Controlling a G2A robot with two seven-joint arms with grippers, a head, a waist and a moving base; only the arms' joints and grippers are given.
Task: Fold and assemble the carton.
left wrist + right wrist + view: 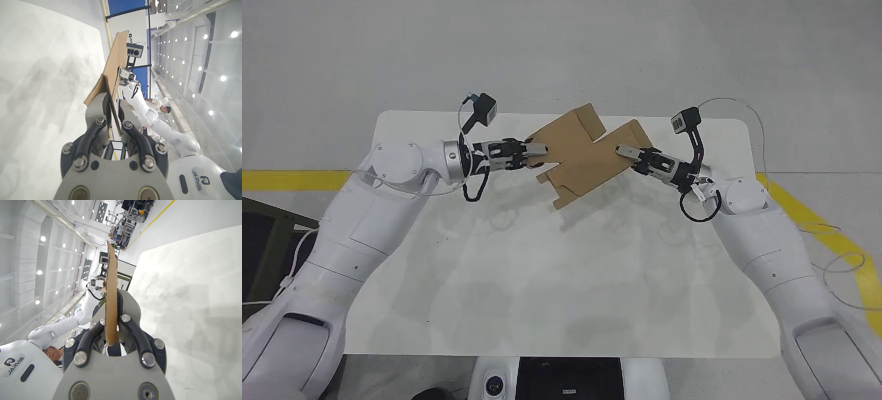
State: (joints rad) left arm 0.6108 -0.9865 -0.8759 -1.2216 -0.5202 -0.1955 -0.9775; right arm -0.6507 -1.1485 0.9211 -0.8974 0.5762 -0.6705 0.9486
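Observation:
A flat brown carton (587, 152) hangs in the air over the far middle of the white table (542, 280), held between both arms. My left gripper (539, 153) is closing on its left edge; in the left wrist view the cardboard (113, 75) runs edge-on between the pads (105, 106). My right gripper (623, 153) is shut on the right edge of the carton, and the right wrist view shows the sheet (111, 291) clamped between the fingers (130, 306). The carton is unfolded, with its flaps spread out.
The tabletop below the carton is bare white. A yellow floor line (292, 180) runs past the table on both sides. The other arm's gripper (126, 75) shows beyond the sheet in the left wrist view.

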